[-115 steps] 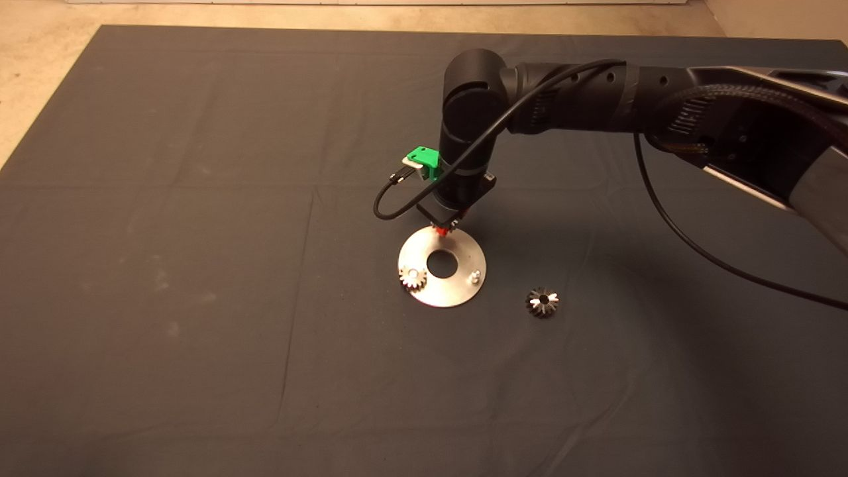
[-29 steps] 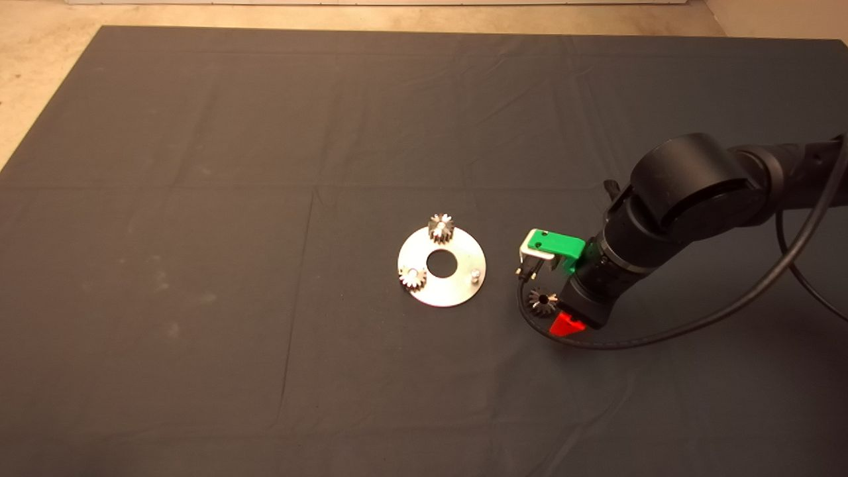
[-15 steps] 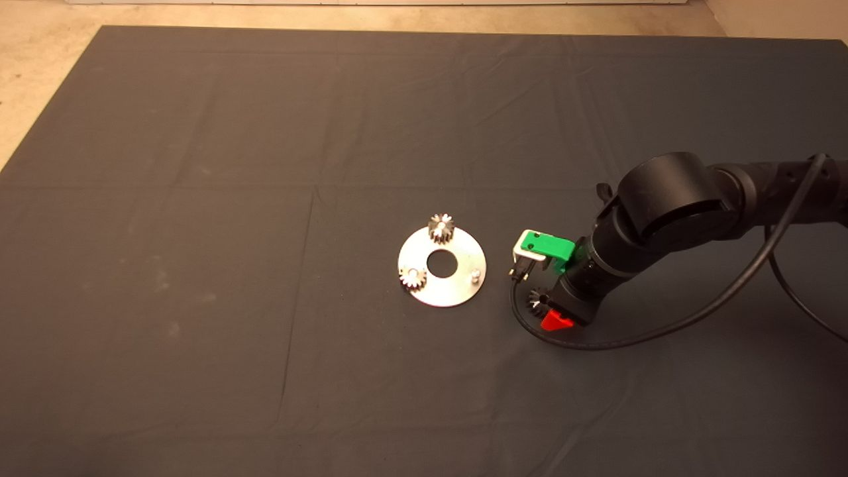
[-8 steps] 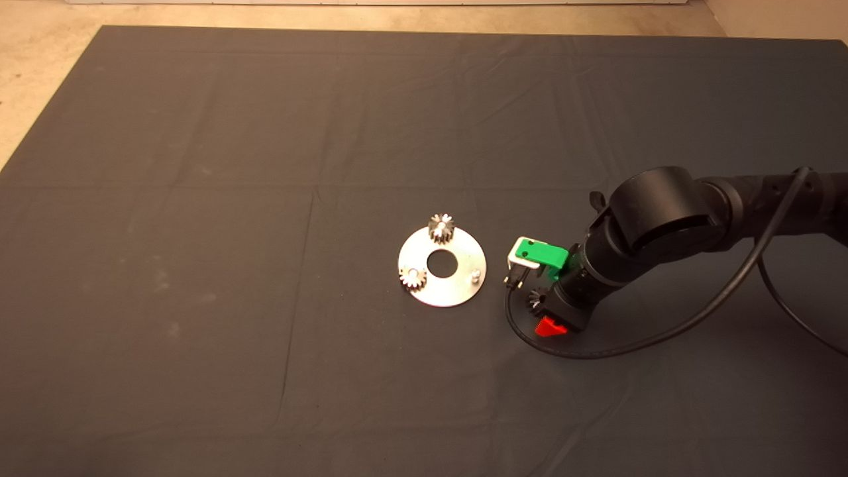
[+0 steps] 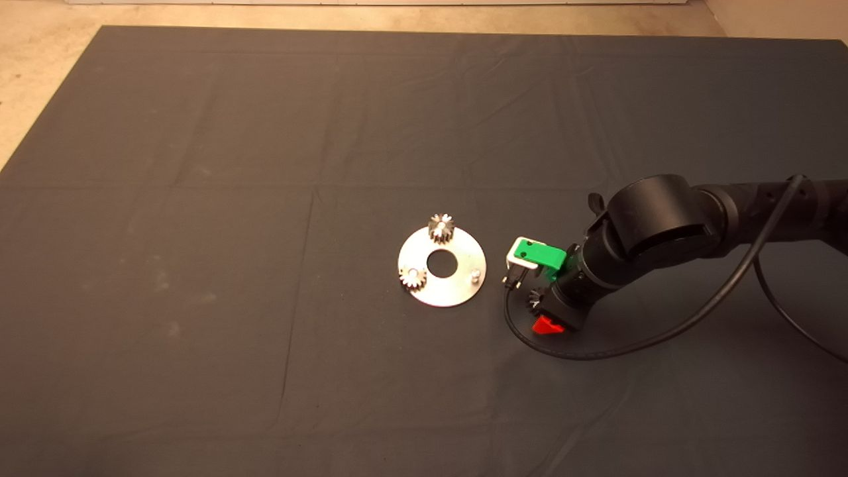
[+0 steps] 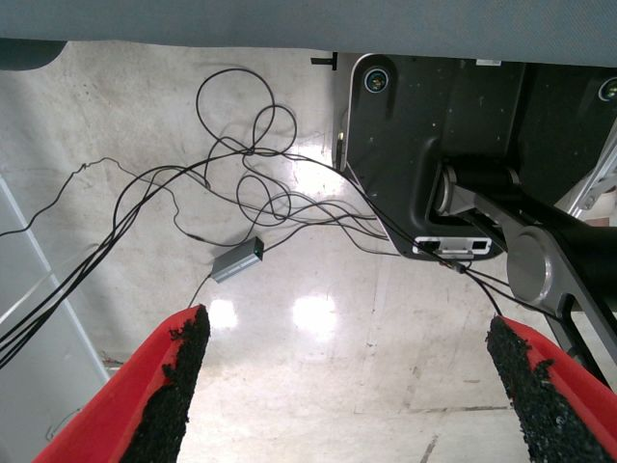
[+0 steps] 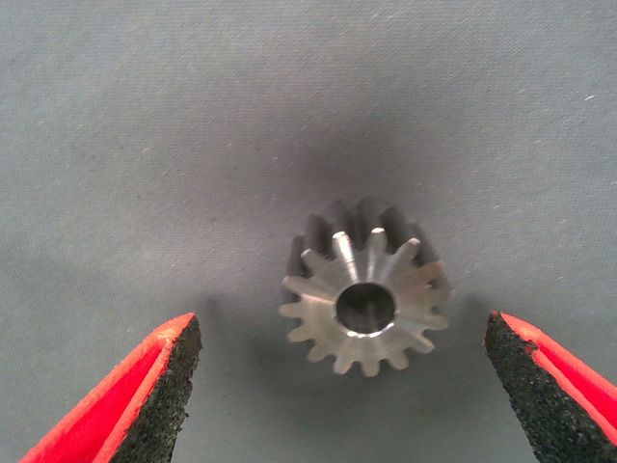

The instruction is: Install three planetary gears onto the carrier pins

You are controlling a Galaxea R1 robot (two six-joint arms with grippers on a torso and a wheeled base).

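Note:
A flat round silver plate (image 5: 457, 291) lies mid-mat. Two planetary gears sit on its carrier pins, one at the far rim (image 5: 441, 228) and one at the left rim (image 5: 412, 276). A third pin (image 5: 475, 275) stands bare at the right rim. Another planetary gear (image 7: 366, 285) lies on the mat right of the plate, mostly hidden under my right gripper (image 5: 540, 315) in the head view (image 5: 532, 301). The right wrist view shows it upright between the wide-open fingers (image 7: 154, 395), untouched. My left gripper (image 6: 352, 395) is open and out of the head view.
A black cable (image 5: 662, 341) loops from the right arm over the mat near the gripper. The mat's far edge meets a pale floor (image 5: 40, 79). The left wrist view shows floor cables (image 6: 241, 193) and the robot base (image 6: 463, 164).
The right arm left the plate, leaving a gear on the far pin. It moved to the loose gear and has lowered slightly over it in the last second, fingers still open.

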